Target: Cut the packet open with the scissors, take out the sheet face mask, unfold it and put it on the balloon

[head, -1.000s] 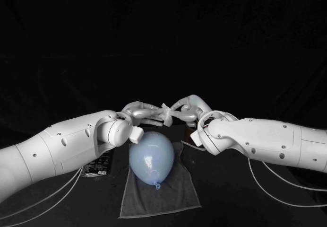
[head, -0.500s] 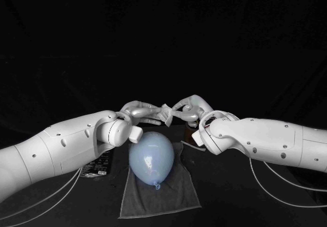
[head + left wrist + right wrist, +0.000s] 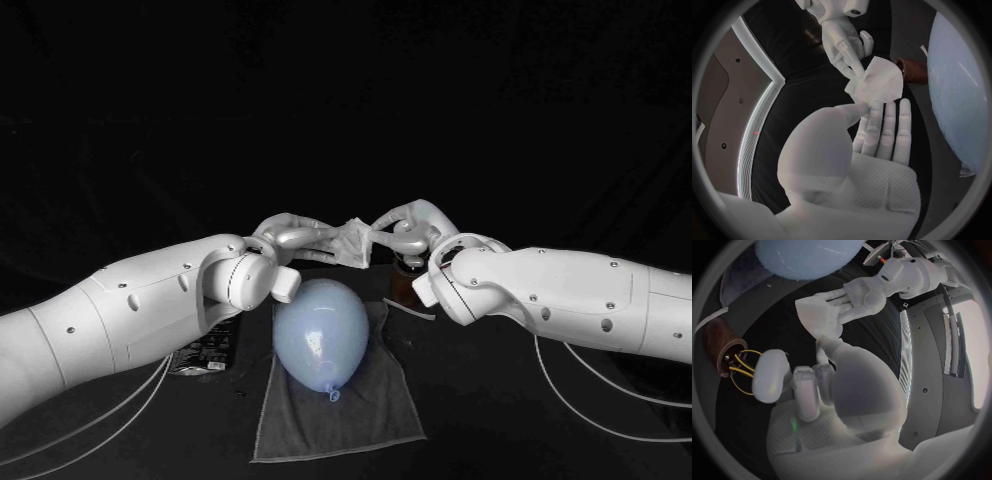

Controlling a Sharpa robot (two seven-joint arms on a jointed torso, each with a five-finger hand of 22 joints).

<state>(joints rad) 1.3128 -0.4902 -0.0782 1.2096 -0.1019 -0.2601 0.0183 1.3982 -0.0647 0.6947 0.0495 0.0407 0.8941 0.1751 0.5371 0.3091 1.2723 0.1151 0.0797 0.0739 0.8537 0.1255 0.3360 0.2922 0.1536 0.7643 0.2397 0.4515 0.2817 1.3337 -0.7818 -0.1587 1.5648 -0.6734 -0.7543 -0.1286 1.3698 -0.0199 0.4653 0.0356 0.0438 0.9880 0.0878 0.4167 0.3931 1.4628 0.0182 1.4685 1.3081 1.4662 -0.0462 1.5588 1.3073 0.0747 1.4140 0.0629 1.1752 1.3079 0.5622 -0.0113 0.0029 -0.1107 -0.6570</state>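
A small folded white sheet face mask (image 3: 355, 238) hangs in the air between my two hands, above the far end of the balloon. My left hand (image 3: 296, 238) holds one edge between thumb and fingers. My right hand (image 3: 411, 228) pinches the opposite edge. In the left wrist view the mask (image 3: 876, 82) lies between my left hand's fingertips (image 3: 879, 112) and the right hand (image 3: 845, 45). The pale blue balloon (image 3: 320, 335) lies on a grey towel (image 3: 346, 420), knot towards me. The scissors (image 3: 745, 371), with yellow handles, stand in a brown cup (image 3: 717, 352).
The black packet (image 3: 209, 352) lies on the table left of the towel, partly under my left arm. The brown cup (image 3: 404, 272) stands just right of the balloon's far end, under my right hand. A black cloth covers the table.
The hands have drawn slightly apart, the right one shifting right, and the mask is stretched wider between them. The balloon and towel have not moved.
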